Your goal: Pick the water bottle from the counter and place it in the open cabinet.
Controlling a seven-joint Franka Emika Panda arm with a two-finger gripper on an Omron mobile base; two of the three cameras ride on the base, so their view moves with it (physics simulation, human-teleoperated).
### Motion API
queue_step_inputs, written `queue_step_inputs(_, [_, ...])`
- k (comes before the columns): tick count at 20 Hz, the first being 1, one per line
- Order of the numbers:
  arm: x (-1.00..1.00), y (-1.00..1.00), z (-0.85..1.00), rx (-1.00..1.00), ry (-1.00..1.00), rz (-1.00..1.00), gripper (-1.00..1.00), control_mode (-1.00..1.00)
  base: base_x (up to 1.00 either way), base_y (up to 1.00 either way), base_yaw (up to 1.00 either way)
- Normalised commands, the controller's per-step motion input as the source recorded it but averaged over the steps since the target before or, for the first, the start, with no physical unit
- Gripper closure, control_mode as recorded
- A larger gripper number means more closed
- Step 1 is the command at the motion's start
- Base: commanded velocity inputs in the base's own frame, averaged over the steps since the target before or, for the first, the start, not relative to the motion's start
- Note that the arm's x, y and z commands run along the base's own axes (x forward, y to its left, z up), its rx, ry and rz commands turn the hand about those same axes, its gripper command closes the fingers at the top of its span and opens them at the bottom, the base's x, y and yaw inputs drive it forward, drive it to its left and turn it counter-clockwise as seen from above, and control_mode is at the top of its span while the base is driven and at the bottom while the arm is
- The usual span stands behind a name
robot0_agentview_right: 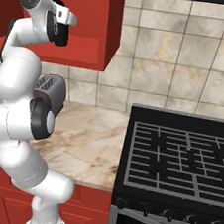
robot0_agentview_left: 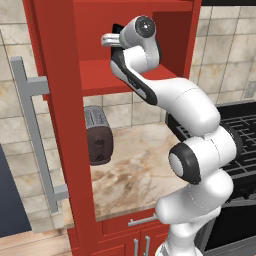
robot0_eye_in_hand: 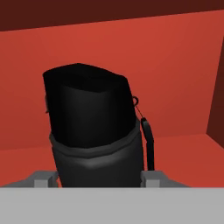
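In the left base view, the white arm is seen reaching up into the open cabinet [robot0_agentview_left: 165,75], with the hand held level above the red inner shelf; the gripper [robot0_agentview_left: 116,31] is pointed toward the cabinet's back, and a small dark shape is glimpsed at its tip, too hidden by the wrist to be identified. One open door [robot0_agentview_left: 55,125] with one long silver bar handle [robot0_agentview_left: 35,135] is seen at the left, one dark grey toaster [robot0_agentview_left: 98,135] stands on the counter [robot0_agentview_left: 135,160] below the shelf, and one black stove [robot0_agentview_left: 240,135] lies at the right. In the right base view, the hand is shown inside the same cabinet [robot0_agentview_right: 99,52], the fingers being hidden behind the wrist; one toaster [robot0_agentview_right: 54,92] and one stove [robot0_agentview_right: 178,157] are counted on either side of the counter [robot0_agentview_right: 90,141]. In the hand view, one water bottle [robot0_eye_in_hand: 94,131] is seen clamped between the two finger tips of the gripper [robot0_eye_in_hand: 99,178], the jaws being closed to the bottle's width. The bottle is held before the red back wall of the cabinet [robot0_eye_in_hand: 183,65], its cap end pointing up.
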Motion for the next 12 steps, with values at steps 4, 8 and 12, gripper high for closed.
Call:
queue_step_inputs(4, [0.00, 0.00, 0.00, 0.00, 0.00, 0.00, -1.00, -1.00, 0.00, 0.00, 0.00])
queue_step_inputs(8, [0.00, 0.00, 0.00, 0.00, 0.00, 0.00, -1.00, -1.00, 0.00, 0.00, 0.00])
queue_step_inputs(12, [0.00, 0.00, 0.00, 0.00, 0.00, 0.00, -1.00, -1.00, 0.00, 0.00, 0.00])
